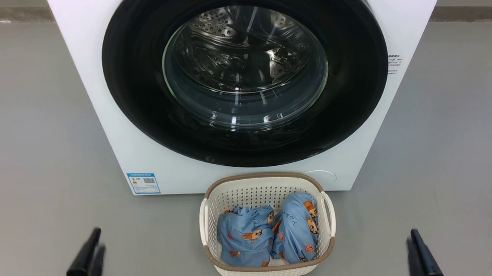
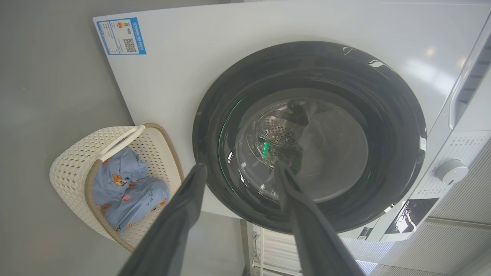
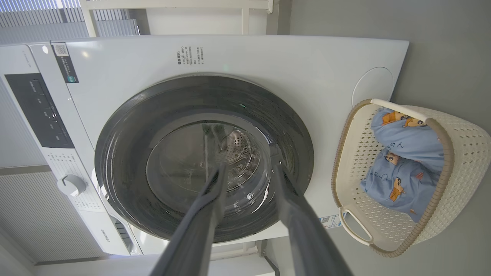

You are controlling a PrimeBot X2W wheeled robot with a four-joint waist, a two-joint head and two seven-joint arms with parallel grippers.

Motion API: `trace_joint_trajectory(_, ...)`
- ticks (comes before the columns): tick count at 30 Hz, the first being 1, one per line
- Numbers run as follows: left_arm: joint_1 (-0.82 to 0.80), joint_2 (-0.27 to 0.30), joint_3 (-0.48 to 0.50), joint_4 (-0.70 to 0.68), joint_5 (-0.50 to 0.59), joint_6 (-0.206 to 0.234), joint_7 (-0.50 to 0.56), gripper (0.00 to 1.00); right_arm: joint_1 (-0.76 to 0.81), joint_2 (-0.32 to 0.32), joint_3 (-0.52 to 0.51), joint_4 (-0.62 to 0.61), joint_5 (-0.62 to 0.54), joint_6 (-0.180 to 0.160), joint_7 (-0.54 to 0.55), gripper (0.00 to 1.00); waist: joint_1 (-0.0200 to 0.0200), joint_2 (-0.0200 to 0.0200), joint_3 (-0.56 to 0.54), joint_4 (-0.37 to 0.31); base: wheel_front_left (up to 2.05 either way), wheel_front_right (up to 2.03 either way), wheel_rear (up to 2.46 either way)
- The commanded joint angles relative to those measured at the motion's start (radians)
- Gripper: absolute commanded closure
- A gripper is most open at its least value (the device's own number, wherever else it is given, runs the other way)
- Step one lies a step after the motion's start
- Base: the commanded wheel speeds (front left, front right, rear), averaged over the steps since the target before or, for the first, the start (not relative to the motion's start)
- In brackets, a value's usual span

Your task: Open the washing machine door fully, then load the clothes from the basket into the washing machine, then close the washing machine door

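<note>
Head view: washing machine door (image 1: 236, 152) shut; basket (image 1: 268, 186) of clothes (image 1: 261, 237) on the floor just before it. Left wrist view: left gripper (image 2: 239, 166) jaws spread, empty; right wrist view: right gripper (image 3: 248, 163) jaws apart, empty. The door's edge should be hooked and swung fully wide, clear of the basket.

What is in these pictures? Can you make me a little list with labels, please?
washer: white, front-loading, standing on the grey floor
door: round, black, glass middle, shut
basket: cream, on the floor in front of the washer
clothes: two blue bear-print bundles inside the basket
left gripper: jaws open, holding nothing
right gripper: jaws open, holding nothing
</note>
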Motion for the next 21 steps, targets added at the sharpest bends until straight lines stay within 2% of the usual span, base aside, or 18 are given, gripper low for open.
trace_joint_trajectory(1, -0.001, 0.000, 0.000, -0.003, 0.001, 0.000, -0.002, 0.00, -0.001, 0.000, 0.001, -0.002, 0.000, 0.000, -0.001, 0.00, 0.0000, 0.0000, 0.000, 0.000, 0.00, 0.00, 0.00)
trace_joint_trajectory(7, 0.000, 0.004, -0.006, -0.018, 0.010, 0.000, -0.016, 0.00, -0.002, -0.002, 0.011, -0.010, -0.005, 0.000, -0.015, 0.00, 0.0023, 0.0000, -0.002, 0.001, 0.00, 0.00, 0.00)
trace_joint_trajectory(11, 0.001, 0.010, -0.013, -0.029, 0.025, 0.000, -0.030, 0.00, -0.004, -0.008, 0.019, -0.013, -0.020, 0.000, -0.028, 0.00, 0.0003, 0.0000, -0.001, 0.001, 0.00, 0.00, 0.00)
trace_joint_trajectory(21, 0.000, 0.026, -0.029, -0.048, 0.084, -0.001, -0.058, 0.00, -0.013, -0.028, 0.043, -0.020, -0.089, 0.000, -0.058, 0.00, 0.0000, 0.0000, -0.001, 0.001, 0.00, 0.00, 0.00)
